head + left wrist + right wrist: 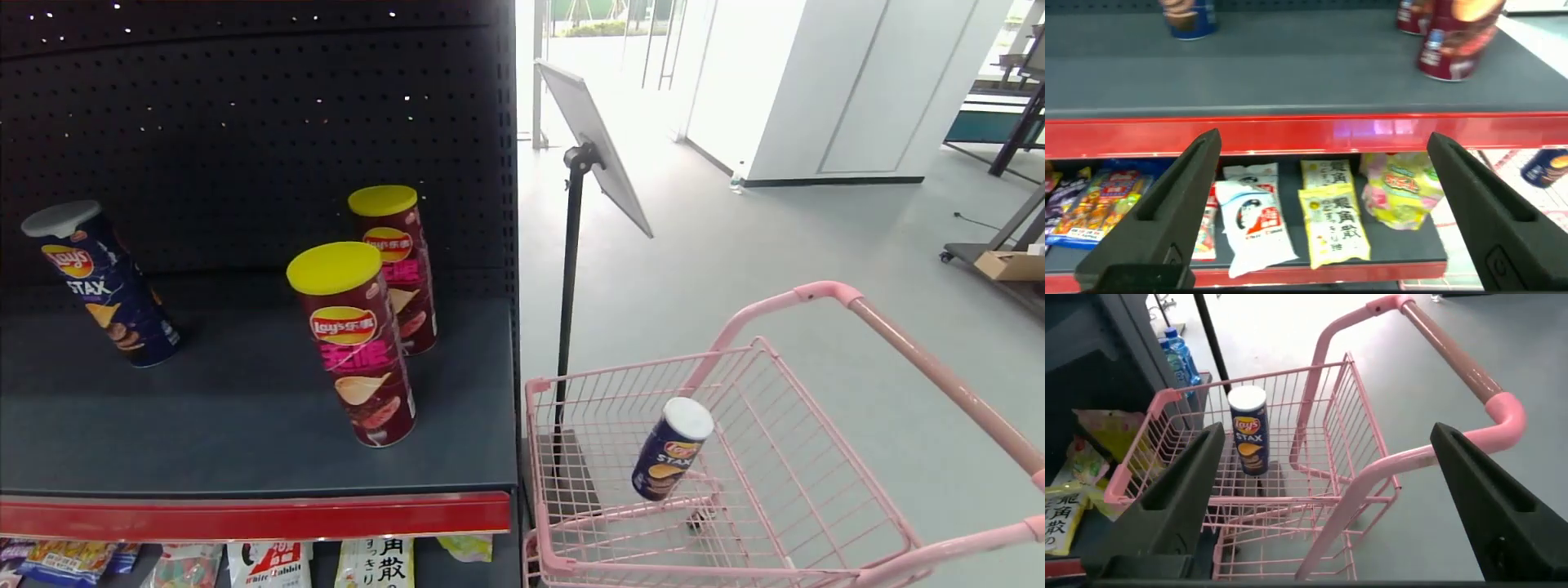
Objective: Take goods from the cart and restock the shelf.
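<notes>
A blue chip can (671,449) with a white lid stands in the pink cart (816,490), to the right of the shelf. The dark shelf board (245,408) carries another blue can (102,282) at its left. Two maroon cans with yellow lids (355,343) (396,265) stand near its right end. My right gripper (1327,510) is open above the cart (1315,490), and the blue can (1248,429) lies ahead between its fingers' line. My left gripper (1323,216) is open in front of the shelf's red edge (1306,135), level with the lower shelf.
Several snack bags (1331,220) lie on the lower shelf. A black sign stand (571,245) rises between shelf and cart. Water bottles (1180,355) stand on the floor by the shelf end. Open grey floor stretches right of the cart, with a cardboard box (1008,263) far off.
</notes>
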